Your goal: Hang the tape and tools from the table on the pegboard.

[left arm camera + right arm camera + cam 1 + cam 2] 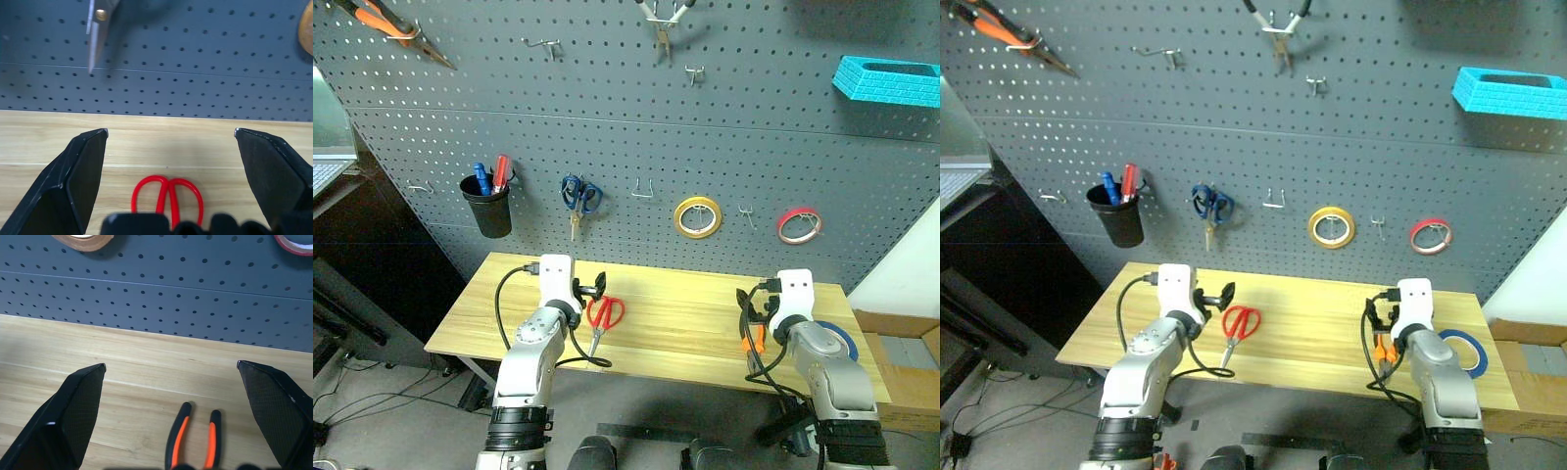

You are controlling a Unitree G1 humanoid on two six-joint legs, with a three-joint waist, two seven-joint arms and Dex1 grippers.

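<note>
Dark grey pegboard [607, 127] behind, light wood table [685, 313] below. Blue tape [1463, 351] near the right edge, red-handled scissors [604, 315] toward the left front, pliers [193, 438] near the front right. Left gripper [171, 142] spread wide above the scissors; right gripper [171, 374] equally wide over the pliers; both empty. Likely risk: flat handles sliding off the front edge under a shallow pinch.
</note>
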